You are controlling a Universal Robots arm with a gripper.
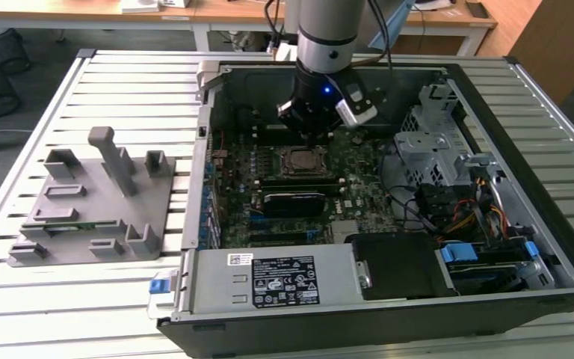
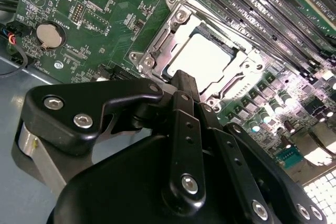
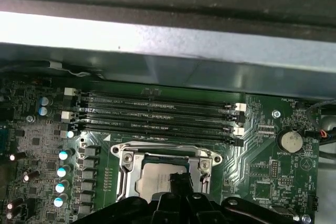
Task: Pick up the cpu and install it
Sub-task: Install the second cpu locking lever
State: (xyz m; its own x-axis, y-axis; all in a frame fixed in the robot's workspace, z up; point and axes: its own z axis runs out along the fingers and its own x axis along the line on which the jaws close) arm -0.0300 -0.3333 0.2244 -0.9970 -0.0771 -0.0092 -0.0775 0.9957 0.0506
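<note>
The cpu (image 2: 202, 59) lies flat in the socket on the green motherboard (image 1: 357, 194), its silver-grey top framed by the metal socket bracket (image 2: 247, 72). It also shows in the first wrist view as the cpu (image 3: 152, 179) and from outside as the cpu (image 1: 300, 159). My gripper (image 1: 314, 138) hangs inside the open computer case just above the socket's far side. In both wrist views its black fingertips (image 2: 184, 82) are pressed together with nothing between them, close over the chip's edge; the gripper (image 3: 178, 182) is shut.
Several memory slots (image 3: 157, 111) run beside the socket. A black rectangular module (image 1: 292, 200) sits nearer the front, then the power supply (image 1: 267, 277). A metal drive cage (image 1: 436, 149) and cables fill the exterior view's right. A grey fixture (image 1: 98, 198) stands outside the case.
</note>
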